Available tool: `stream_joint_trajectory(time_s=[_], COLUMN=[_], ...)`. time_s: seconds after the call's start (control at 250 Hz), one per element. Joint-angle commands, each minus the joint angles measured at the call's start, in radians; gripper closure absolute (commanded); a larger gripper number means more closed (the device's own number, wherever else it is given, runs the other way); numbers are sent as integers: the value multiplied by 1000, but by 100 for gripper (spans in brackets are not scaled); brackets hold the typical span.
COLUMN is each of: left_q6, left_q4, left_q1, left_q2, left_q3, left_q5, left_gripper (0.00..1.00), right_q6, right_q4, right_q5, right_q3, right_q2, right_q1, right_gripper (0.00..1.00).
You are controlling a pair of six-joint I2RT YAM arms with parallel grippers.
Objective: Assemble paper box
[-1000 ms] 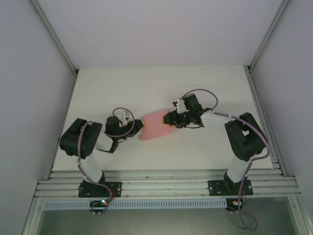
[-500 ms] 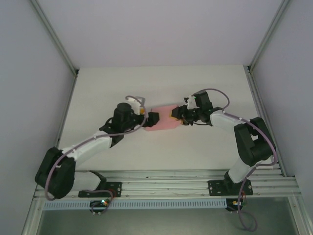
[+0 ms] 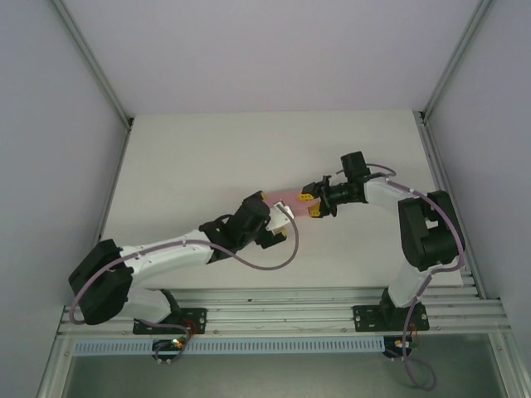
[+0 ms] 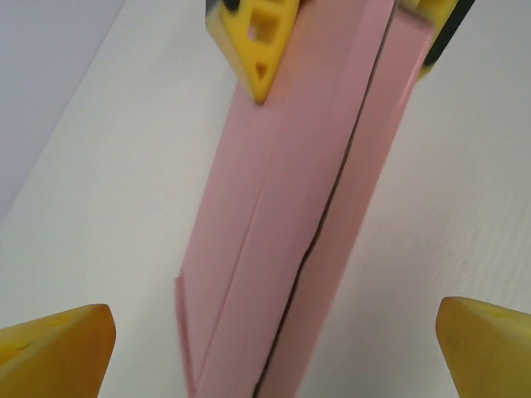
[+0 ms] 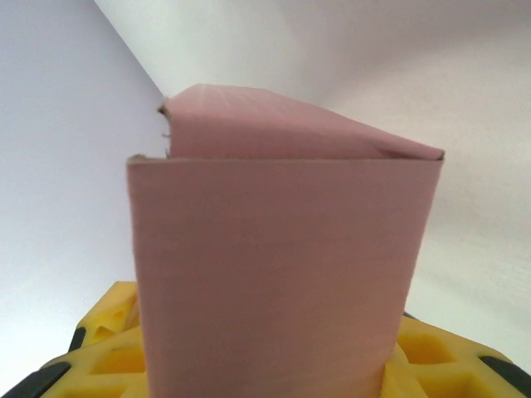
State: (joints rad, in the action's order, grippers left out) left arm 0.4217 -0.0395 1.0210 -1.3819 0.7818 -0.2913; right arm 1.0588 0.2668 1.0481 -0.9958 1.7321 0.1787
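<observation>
1. Release is the latest change. My left gripper (image 4: 271, 347), which pinched the left end of the pink thin-card paper box (image 3: 290, 200) a second ago, has let go. Its yellow fingertips (image 4: 58, 344) now stand wide apart, flanking the box's near end without touching it.
2. My left arm has also swung round from the left to the box's near side.
3. My right gripper (image 3: 312, 204) keeps its clamp on the box's right end, with the yellow pads (image 5: 108, 348) closed on the card at a middling width.
4. The box sits mid-way across the white table (image 3: 191, 157), between the two grippers. From above it now shows as a narrow strip rather than the broad patch of a second ago, so I judge it has been turned on edge. I cannot tell whether it touches the table.
5. For the task, I read this as a regrasp. The box is already opened out, not a flattened sleeve, and only the right gripper is holding it.
6. Count: one pink box, two grippers, one table.
</observation>
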Motion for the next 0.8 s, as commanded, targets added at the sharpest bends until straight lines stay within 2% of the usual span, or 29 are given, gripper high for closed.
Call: stream_joint_trajectory(time_s=[0.0,0.108,0.228,0.292,0.495,0.619,0.679,0.795], left_q6=[143,154,142,132,129,136,138,139], left_q4=[-14,-18,-3,-6,-20,-30,-42,-43], left_q1=[-7,-14,-35,-45,-48,-50,-52,-56], left_q2=[-42,-65,-56,-51,-35,-30,-27,-23], left_q3=[58,57,45,41,41,43,39,40], left_q5=[-135,-113,-25,7,85,87,86,103], left_gripper=[0,0,0,4,32,44,49,58], right_q6=[3,25,31,21,-46,-50,-51,-52], right_q4=[119,110,113,131,225,227,229,223], right_q5=[91,122,142,151,151,148,146,127], right_q3=[-6,26,25,21,13,14,13,13], right_q2=[-37,-55,-74,-78,-76,-86,-90,-102], right_q1=[-6,-11,-16,-14,-13,-13,-13,-13], right_gripper=[68,68,68,68,65,65,57,49])
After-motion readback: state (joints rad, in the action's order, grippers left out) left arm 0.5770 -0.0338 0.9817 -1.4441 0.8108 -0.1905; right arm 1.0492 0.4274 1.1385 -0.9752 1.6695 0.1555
